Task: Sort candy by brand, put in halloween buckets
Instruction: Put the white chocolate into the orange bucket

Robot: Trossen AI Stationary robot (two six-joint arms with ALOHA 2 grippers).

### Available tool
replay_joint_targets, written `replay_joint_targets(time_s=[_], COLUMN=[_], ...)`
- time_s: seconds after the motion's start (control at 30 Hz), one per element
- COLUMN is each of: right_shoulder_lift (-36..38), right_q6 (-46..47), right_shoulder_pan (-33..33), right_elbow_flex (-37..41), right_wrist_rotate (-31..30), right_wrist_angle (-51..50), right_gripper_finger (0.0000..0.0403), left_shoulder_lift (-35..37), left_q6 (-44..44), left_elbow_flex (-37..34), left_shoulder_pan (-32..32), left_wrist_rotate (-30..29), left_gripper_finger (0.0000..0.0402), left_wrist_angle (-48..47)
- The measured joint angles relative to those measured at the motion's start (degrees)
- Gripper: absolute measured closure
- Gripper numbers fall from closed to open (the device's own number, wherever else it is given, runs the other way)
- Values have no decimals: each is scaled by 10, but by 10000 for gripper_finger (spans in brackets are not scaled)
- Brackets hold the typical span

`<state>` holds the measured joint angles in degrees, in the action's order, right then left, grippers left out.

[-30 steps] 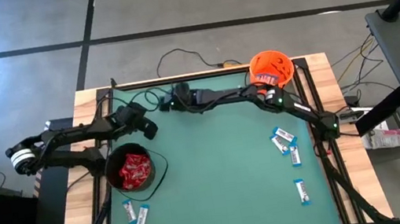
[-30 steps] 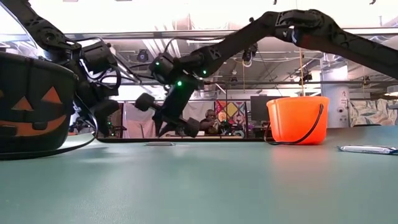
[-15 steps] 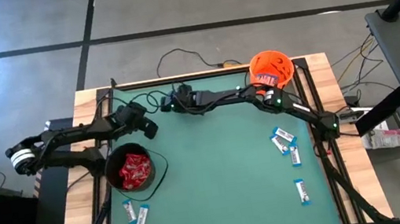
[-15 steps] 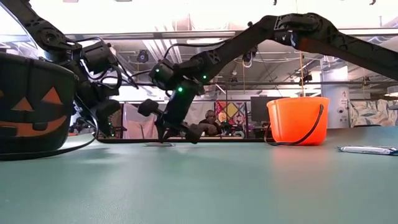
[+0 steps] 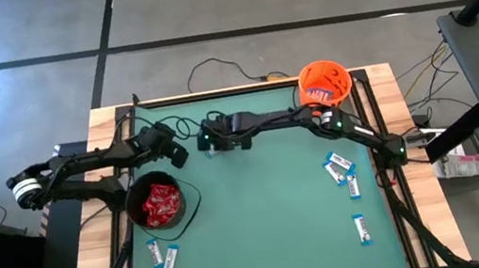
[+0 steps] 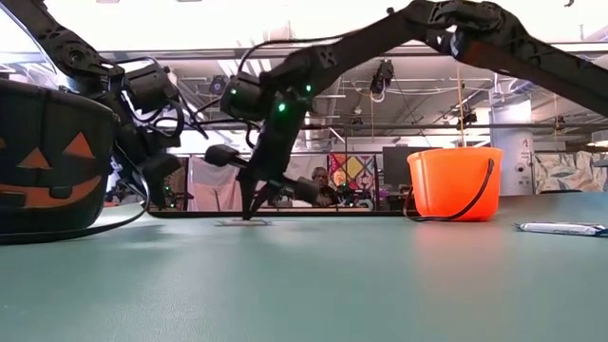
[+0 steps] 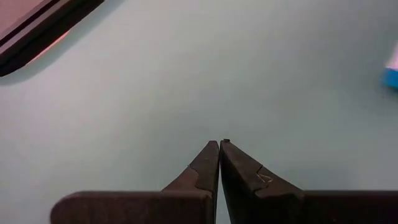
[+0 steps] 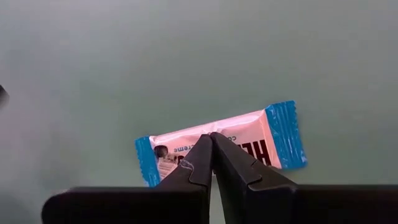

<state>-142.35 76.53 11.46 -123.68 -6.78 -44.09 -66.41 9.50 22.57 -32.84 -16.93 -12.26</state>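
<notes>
1. The table (image 5: 264, 235) has a smooth green top inside a pale wooden frame.
2. The black bucket (image 5: 162, 202) stands near the left edge. It is round, with a thin wire handle and an orange pumpkin face on its wall in the low view, and it holds shiny red packets (image 5: 161, 204) heaped together.
3. The orange bucket (image 5: 324, 82) is glossy round plastic and stands at the far right corner, with some candy inside.
4. My right pincer (image 5: 210, 144) reaches across to the far left-middle of the table. Its fingers are clenched, tips pointing down just above a bar (image 8: 249, 138) without gripping it.
5. My left pincer (image 7: 219, 144) waits near the far left, beyond the black bucket, fingers pressed together and holding nothing.
6. That bar lies flat on the green top: a slim white wrapper with crimped blue ends and dark lettering. In the right wrist view its long axis crosses the line of my fingers.
7. More white-and-blue bars lie flat: three (image 5: 341, 172) clustered near the right edge, one (image 5: 361, 228) nearer the front, and two (image 5: 164, 256) just in front of the black bucket, these two running roughly front to back.
</notes>
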Motion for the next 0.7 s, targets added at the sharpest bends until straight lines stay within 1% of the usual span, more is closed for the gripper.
replay_joint_targets(time_s=[0.1, 0.2, 0.27, 0.33, 0.4, 0.43, 0.5, 0.53, 0.6, 0.7], right_shoulder_lift=[10, 36, 56, 80, 114, 143, 196, 221, 267, 333], right_q6=[-28, -57, -80, -119, -173, -202, -272, -307, -367, -421], right_shoulder_pan=[-10, -22, -32, -45, -64, -72, -87, -91, -101, -107], right_elbow_flex=[0, 3, 6, 11, 20, 30, 53, 71, 120, 228], right_wrist_rotate=[28, 26, 9, -38, -116, -154, -214, -229, -236, -208], right_wrist_angle=[-61, -144, -185, -214, -210, -209, -196, -185, -164, -95], right_gripper_finger=[391, 390, 390, 390, 390, 389, 387, 383, 372, 347], left_shoulder_lift=[0, 0, 2, 6, 14, 21, 39, 50, 70, 103], left_q6=[0, 0, 1, 4, 10, 14, 15, 15, 15, 15], left_elbow_flex=[0, 0, 0, 0, 0, 0, 0, 0, 0, 0], left_shoulder_pan=[0, 0, 0, -1, -1, -1, 0, 0, 0, 0], left_wrist_rotate=[-2, -8, -17, -21, -21, -21, -20, -21, -20, -16], left_gripper_finger=[402, 402, 402, 402, 402, 402, 402, 402, 402, 402], left_wrist_angle=[-3, -3, -5, -9, -13, -18, -19, -19, -18, -16])
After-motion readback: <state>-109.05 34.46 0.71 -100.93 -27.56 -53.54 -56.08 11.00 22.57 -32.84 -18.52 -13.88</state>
